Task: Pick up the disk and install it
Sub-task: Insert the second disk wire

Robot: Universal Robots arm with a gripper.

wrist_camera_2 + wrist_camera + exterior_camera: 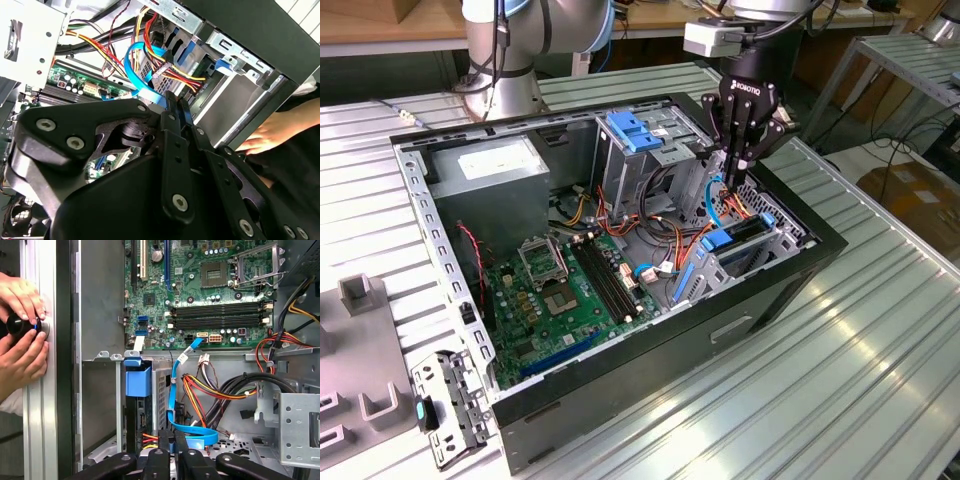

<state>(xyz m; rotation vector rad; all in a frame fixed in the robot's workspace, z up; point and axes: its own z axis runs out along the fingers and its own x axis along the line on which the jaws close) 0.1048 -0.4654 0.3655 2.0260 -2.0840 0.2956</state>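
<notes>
Hovering over the open case (670,330) on the table (840,380), the pincer (732,180) points straight down, fingers clenched close together with hardly a gap in both wrist views. A blue cable (172,390) loops right up to the fingertips (164,440); whether it is actually pinched between them, I cannot tell. Just below the pincer and a touch toward the case's outer wall sits the disk (745,238), standing on edge in the lower bay, black body with a blue rail, not in the pincer's grip. Orange, red and yellow wires (210,390) bunch up right beside the tips. Further off, across the case floor, lies the green board (570,290), and past that the grey power box (485,170) in the far corner. A blue bracket (635,130) tops the cage next to the pincer. Outside the case wall, a person's hands (20,330) are on a dark knob.
</notes>
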